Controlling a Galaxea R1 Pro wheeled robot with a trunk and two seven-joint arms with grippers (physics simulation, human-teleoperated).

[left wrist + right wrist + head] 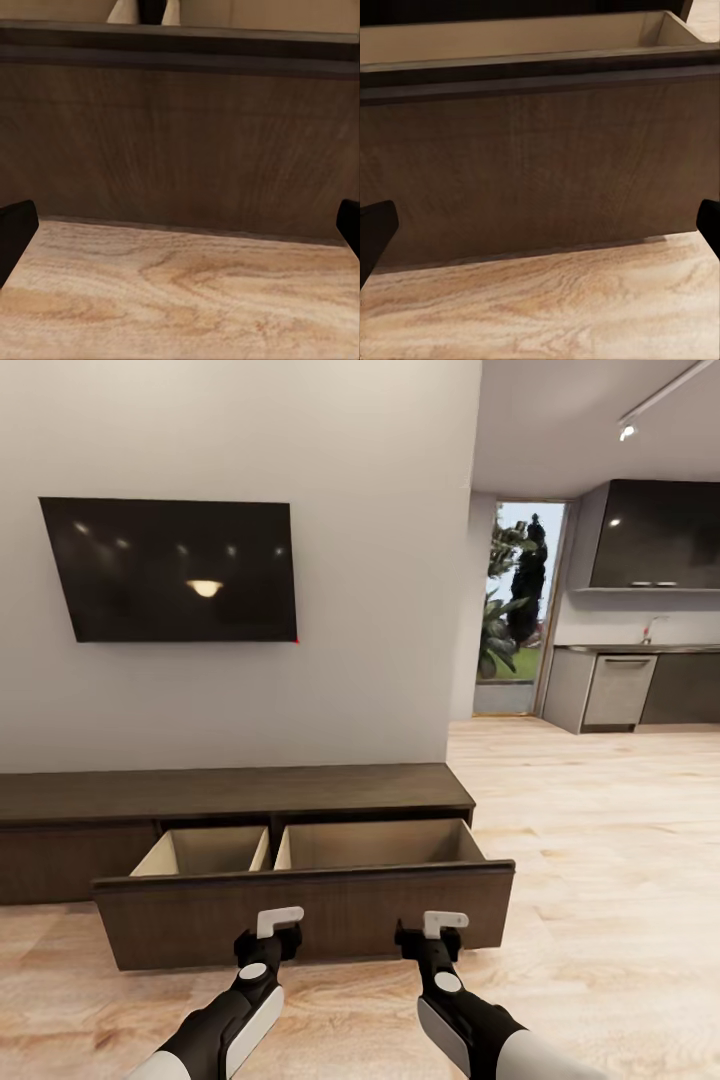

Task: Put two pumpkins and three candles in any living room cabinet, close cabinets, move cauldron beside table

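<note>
Living room with pale grey wall [380, 560] and light wood floor [600, 830]; dark television [170, 570] mounted on the wall directly above the cabinet [230, 792]. Against that wall, low and long, dark brown, with one wide drawer [310, 910] pulled out from its right half toward the camera, pale beige inside, split into two compartments by a divider, both bare. Beyond the cabinet's right end, a kitchen with grey units [640, 685] and a doorway onto greenery [515, 605]. Just in front of the drawer's dark front panel, left gripper [270, 938] and right gripper [432, 938] side by side, low over the floor, fingers spread wide and released, grasping nothing. In both wrist views, dark fingers [15, 229] [376, 225] at the edges, the drawer front close between them, not touching.
</note>
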